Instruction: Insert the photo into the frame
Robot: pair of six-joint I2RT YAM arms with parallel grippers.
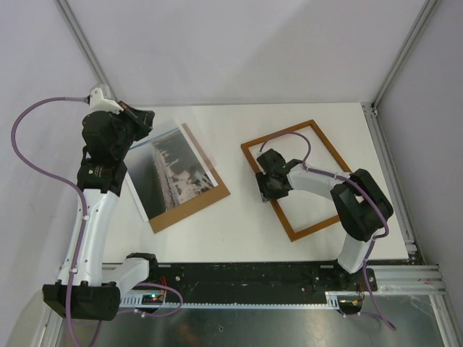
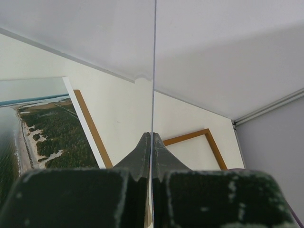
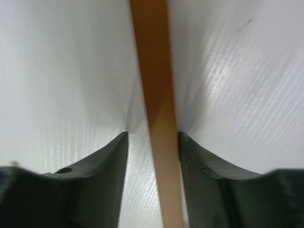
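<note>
The frame [image 1: 277, 135] lay empty on the table [image 1: 239, 238], with the photo [image 1: 170, 173] well to its left atop a brown board [image 1: 206, 199]. Only the wrist views showed the grips. The left jaws were clamped on a thin clear sheet [image 2: 154, 71], seen edge-on. The right jaws stood part open astride a frame rail, with a gap on one side.
</note>
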